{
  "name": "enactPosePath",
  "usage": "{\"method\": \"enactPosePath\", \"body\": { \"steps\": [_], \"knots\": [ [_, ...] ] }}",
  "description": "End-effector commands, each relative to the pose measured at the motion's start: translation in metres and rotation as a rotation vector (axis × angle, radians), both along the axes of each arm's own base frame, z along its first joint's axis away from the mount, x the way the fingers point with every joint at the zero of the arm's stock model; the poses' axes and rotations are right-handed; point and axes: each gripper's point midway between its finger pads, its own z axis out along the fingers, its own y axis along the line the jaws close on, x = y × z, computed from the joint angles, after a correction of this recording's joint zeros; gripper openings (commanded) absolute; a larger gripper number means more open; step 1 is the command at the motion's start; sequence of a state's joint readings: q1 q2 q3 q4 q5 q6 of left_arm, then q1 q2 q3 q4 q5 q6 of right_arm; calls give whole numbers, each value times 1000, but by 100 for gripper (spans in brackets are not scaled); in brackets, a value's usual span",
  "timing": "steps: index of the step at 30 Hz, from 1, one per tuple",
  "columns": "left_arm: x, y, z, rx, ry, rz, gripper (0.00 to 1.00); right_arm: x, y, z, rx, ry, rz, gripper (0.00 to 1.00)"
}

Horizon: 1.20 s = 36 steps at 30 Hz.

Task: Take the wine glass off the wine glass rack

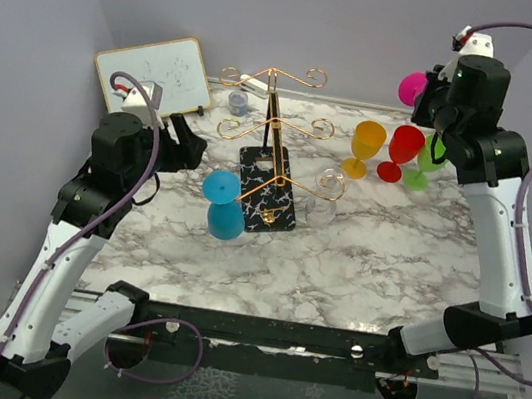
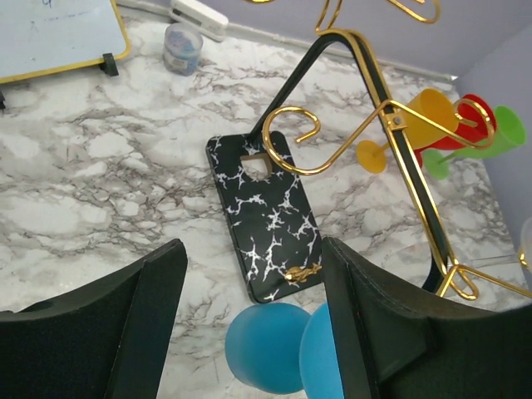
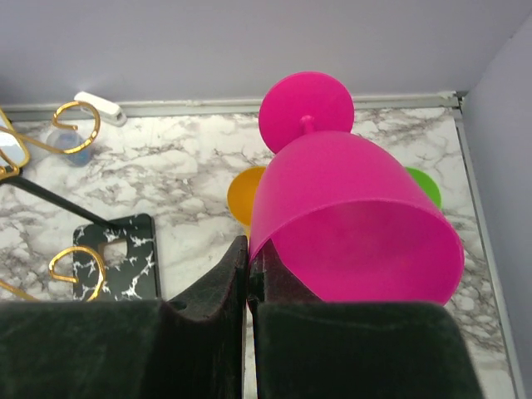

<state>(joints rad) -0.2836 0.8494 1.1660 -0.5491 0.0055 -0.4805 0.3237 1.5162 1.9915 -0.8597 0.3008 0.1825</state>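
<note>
The gold wire wine glass rack (image 1: 275, 130) stands on its black white-veined base (image 1: 269, 195) mid-table; it also shows in the left wrist view (image 2: 391, 125). A clear wine glass (image 1: 328, 183) hangs at the rack's lower right arm. A blue wine glass (image 1: 225, 208) sits by the base's left corner, foot uppermost; I cannot tell whether it hangs or rests. My left gripper (image 1: 189, 145) is open above the blue glass (image 2: 270, 345), which lies beyond its fingers (image 2: 374, 324). My right gripper (image 3: 248, 249) is shut on the rim of a magenta wine glass (image 3: 349, 216), held high at the back right (image 1: 412, 88).
Orange (image 1: 366, 145), red (image 1: 402, 150) and green (image 1: 423, 164) wine glasses stand together right of the rack. A whiteboard (image 1: 155, 71) leans at the back left. A small clear cup (image 1: 238, 104) and a white block (image 1: 254, 84) lie by the back wall.
</note>
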Motion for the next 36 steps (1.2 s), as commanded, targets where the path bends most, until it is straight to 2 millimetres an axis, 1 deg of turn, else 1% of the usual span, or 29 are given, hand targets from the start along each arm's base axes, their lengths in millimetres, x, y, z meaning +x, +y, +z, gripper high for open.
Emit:
{"method": "enactPosePath", "body": {
  "steps": [1, 4, 7, 9, 14, 19, 22, 27, 32, 36],
  "knots": [
    [2, 7, -11, 75, 51, 16, 67, -35, -3, -29, -27, 147, 44, 1],
    [2, 7, -17, 89, 70, 10, 67, -47, 1, -55, -29, 229, 79, 1],
    [0, 7, -18, 95, 74, 7, 67, -57, 8, -77, -18, 286, 124, 1],
    [-2, 8, -18, 99, 78, 3, 67, -61, 8, -93, -24, 323, 131, 1],
    [-6, 6, -19, 101, 94, -11, 67, -64, 11, -130, -49, 421, 156, 1],
    [-10, 2, -21, 96, 101, -45, 70, -62, 16, -168, -63, 513, 176, 1],
    [-11, 1, -24, 103, 111, -55, 71, -57, 22, -183, -55, 535, 197, 1],
    [-12, 1, -29, 108, 120, -59, 71, -44, 29, -207, -69, 592, 213, 1],
    [-12, 0, -31, 102, 118, -58, 71, -32, 37, -221, -69, 631, 234, 1],
    [-12, -1, -32, 99, 119, -64, 71, -21, 37, -228, -83, 647, 215, 2]
  ]
}}
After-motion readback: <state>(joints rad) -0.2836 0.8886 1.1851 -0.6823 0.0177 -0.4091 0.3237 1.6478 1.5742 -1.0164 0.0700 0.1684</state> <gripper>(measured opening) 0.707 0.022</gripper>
